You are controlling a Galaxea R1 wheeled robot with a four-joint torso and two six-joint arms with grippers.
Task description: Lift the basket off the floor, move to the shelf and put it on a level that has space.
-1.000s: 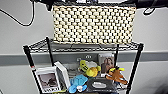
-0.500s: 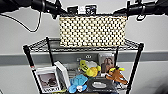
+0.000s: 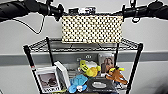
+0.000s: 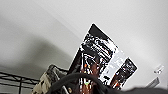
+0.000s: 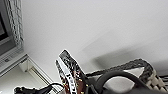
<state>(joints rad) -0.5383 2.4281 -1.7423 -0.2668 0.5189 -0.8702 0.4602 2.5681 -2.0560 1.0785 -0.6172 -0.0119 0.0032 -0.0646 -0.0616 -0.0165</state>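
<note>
Both arms reached forward at either end of the basket [image 3: 92,28], which sat at the back edge of the shelf's [image 3: 135,65] top level [image 3: 82,46]. Whether either arm's jaws were apart or together could not be told.

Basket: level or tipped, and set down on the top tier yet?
Level. The basket sits at the top tier; contact cannot be told.
</note>
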